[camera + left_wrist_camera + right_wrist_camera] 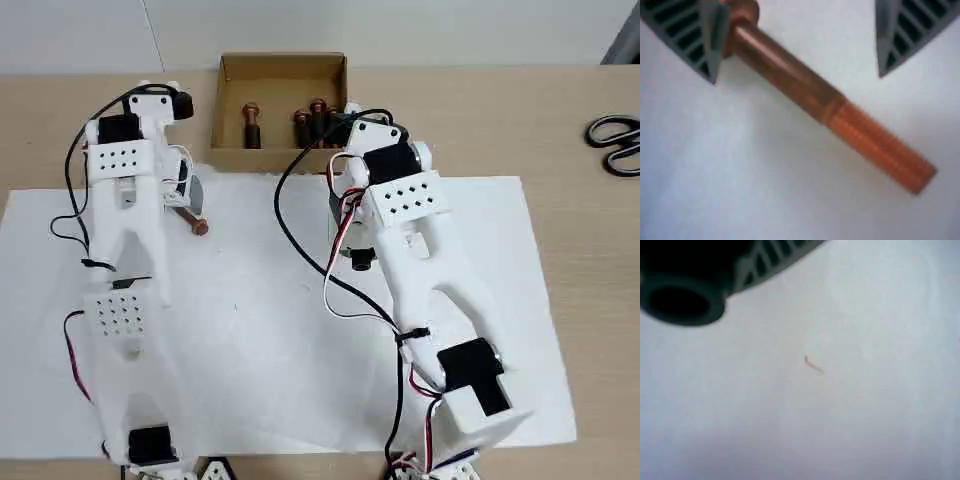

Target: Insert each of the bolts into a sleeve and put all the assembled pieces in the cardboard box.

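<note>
A copper bolt (830,107) lies flat on the white paper, and in the high view it is the bolt (193,221) at the left arm's tip. My left gripper (799,75) is open over it, one finger beside the bolt's head and the other well clear of the shank. My right gripper (357,250) hangs over the paper's middle, shut on a black sleeve (682,302) whose open end shows beside a grey finger (772,260). The cardboard box (228,110) at the back holds assembled pieces (250,124) standing upright.
The white paper sheet (250,330) covers most of the table's front. Black scissors (615,140) lie at the far right on the bare wood. The right arm's upper part and cables overlap the box's near right corner.
</note>
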Controlling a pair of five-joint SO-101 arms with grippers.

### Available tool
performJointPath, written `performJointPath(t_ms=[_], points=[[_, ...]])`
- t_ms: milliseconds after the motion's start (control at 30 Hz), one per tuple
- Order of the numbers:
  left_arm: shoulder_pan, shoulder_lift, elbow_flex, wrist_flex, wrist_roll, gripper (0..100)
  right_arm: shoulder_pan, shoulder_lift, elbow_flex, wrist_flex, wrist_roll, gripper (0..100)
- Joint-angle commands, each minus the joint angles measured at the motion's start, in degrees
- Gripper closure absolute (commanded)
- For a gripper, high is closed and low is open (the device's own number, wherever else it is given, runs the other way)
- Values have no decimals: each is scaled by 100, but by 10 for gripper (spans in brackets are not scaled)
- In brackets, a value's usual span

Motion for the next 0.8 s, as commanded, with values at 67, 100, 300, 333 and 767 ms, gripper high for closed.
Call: performJointPath(t_ms=[67,100,300,333,767], points=[[26,299,-716,35,44,803,40,-374,-141,-13,-35,996],[26,387,-796,35,44,803,40,-374,-141,-13,-35,996],[26,862,-1121,35,167,804,40,-374,-141,-13,-35,996],[26,932,-1121,35,176,804,40,-374,-141,-13,-35,996],[352,747,-1358,114,176,995,40,-374,-167,-22,-35,996]])
